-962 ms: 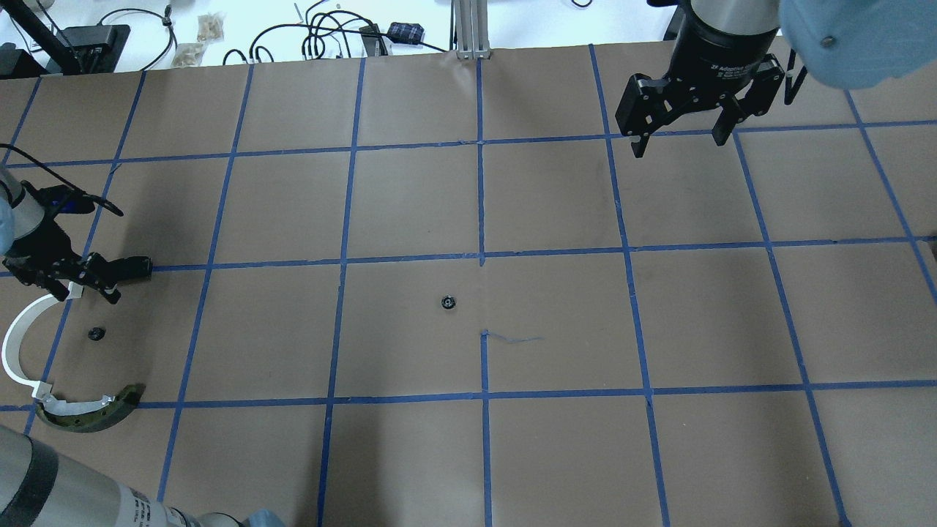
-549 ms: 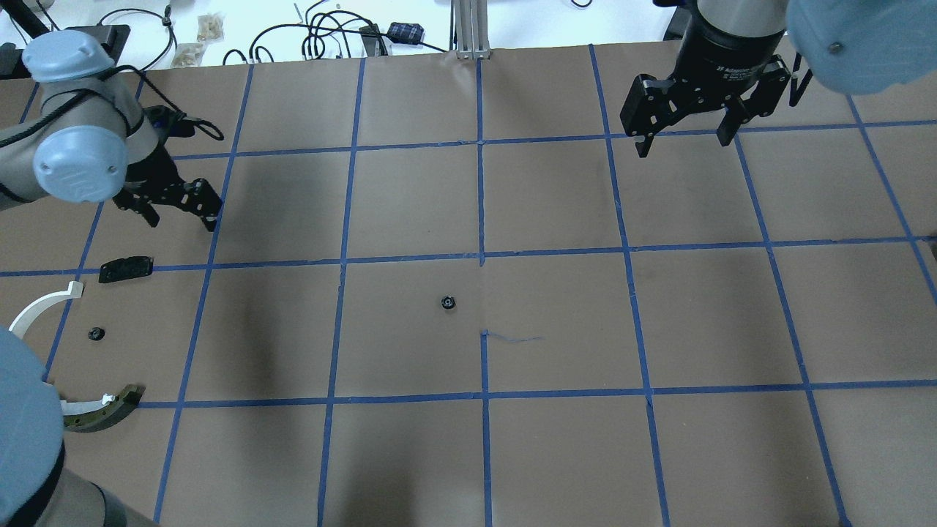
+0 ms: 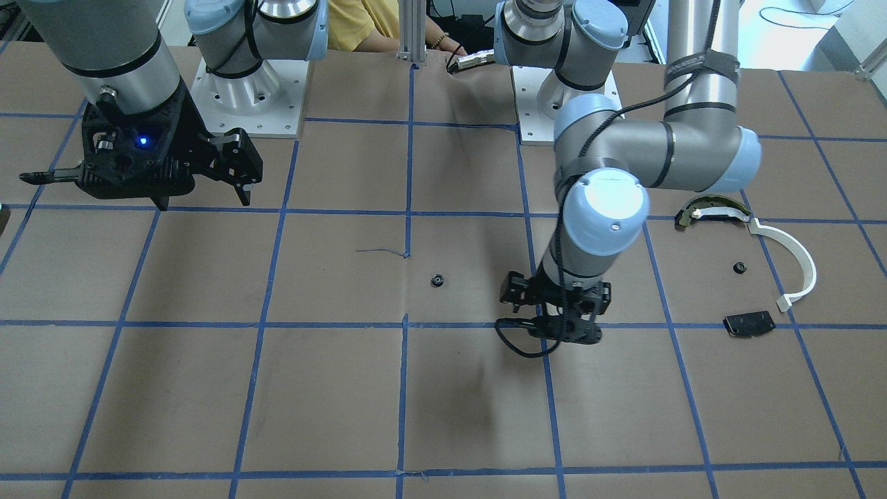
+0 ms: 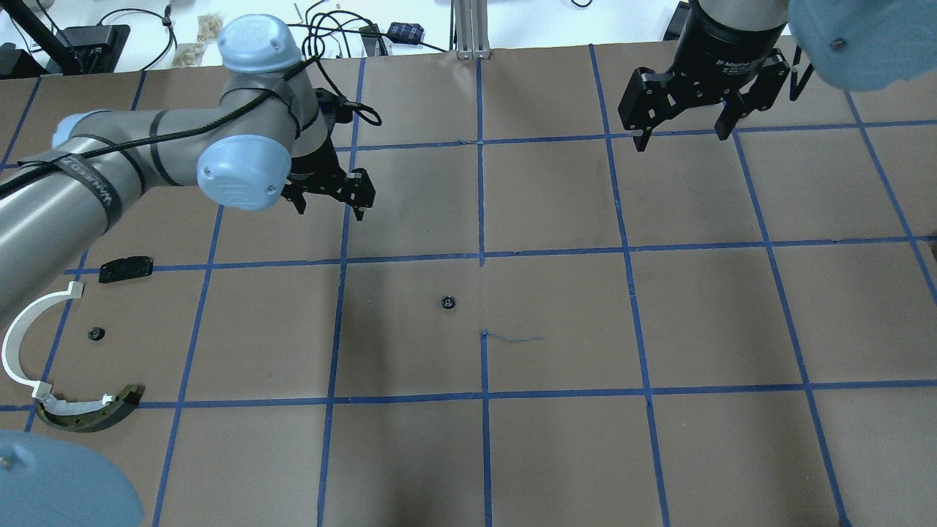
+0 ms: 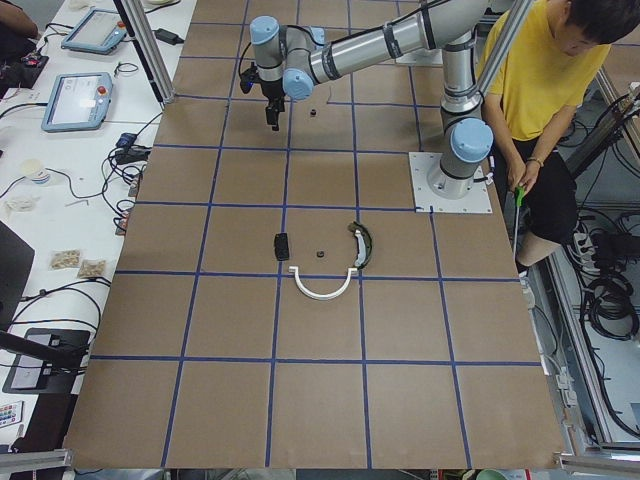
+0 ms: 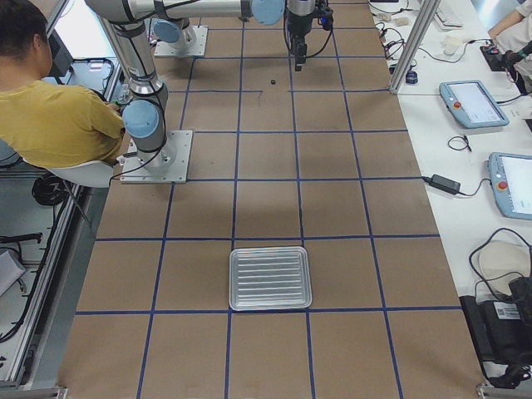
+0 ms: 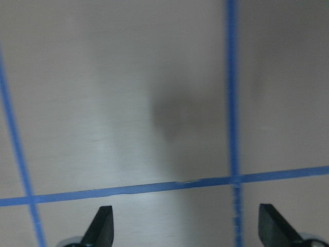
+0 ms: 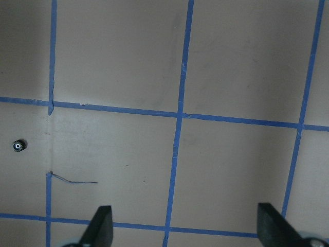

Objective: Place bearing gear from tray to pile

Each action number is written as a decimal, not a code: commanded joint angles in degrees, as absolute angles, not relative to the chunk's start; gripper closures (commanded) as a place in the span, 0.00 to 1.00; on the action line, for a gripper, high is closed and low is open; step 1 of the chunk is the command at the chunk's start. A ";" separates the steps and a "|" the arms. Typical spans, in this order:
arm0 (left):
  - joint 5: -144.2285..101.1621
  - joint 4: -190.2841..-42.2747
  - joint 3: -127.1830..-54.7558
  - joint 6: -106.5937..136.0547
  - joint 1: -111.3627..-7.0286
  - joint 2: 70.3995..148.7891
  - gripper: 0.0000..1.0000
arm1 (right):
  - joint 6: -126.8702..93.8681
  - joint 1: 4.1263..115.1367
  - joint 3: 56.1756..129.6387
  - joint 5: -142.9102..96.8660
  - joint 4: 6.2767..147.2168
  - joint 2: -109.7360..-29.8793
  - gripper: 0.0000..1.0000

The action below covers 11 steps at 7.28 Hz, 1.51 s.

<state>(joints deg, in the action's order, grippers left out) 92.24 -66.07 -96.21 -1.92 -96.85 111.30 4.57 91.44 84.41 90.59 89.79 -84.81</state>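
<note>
A small black bearing gear [image 4: 448, 302] lies alone on the brown paper near the table's middle; it also shows in the front view [image 3: 437, 280] and the right wrist view [image 8: 19, 146]. The pile is at the far left: a white arc [image 4: 20, 338], a dark-and-cream curved piece [image 4: 91, 415], a black plate [image 4: 126, 268] and another small gear [image 4: 95, 334]. My left gripper [image 4: 329, 208] is open and empty, above the paper up and left of the middle gear. My right gripper [image 4: 681, 139] is open and empty at the back right. The tray [image 6: 270, 278] shows only in the right exterior view.
Blue tape lines form a grid on the paper. Cables and small devices [image 4: 329, 33] lie beyond the back edge. A metal post [image 4: 468, 29] stands at the back middle. A person in yellow [image 5: 545, 70] sits by the robot's bases.
My left gripper has left the pile and swung up and right toward the table's middle. The right gripper has barely moved.
</note>
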 commanded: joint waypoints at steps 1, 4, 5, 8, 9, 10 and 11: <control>90.53 -64.43 -97.46 6.83 -106.22 112.93 0.00 | 4.48 91.49 84.55 90.62 89.74 -84.81 0.00; 89.13 -64.25 -101.06 7.73 -108.28 115.21 0.00 | 4.57 91.41 84.64 90.61 89.74 -84.81 0.00; 88.60 -64.25 -101.16 7.73 -108.80 116.27 0.00 | 4.57 91.41 84.55 90.62 89.65 -84.81 0.00; 88.59 -63.46 -101.07 7.73 -109.51 118.82 0.02 | 4.57 91.41 84.64 90.62 89.74 -84.81 0.00; 88.51 -63.46 -101.07 7.73 -109.60 119.18 0.11 | 4.57 91.32 84.64 90.62 89.82 -84.81 0.00; 88.42 -63.46 -101.07 7.65 -109.77 119.44 0.26 | 4.66 91.32 84.64 90.53 89.82 -84.81 0.00; 88.51 -63.46 -101.07 7.47 -109.78 119.44 0.40 | 4.66 91.32 84.64 90.53 89.82 -84.81 0.00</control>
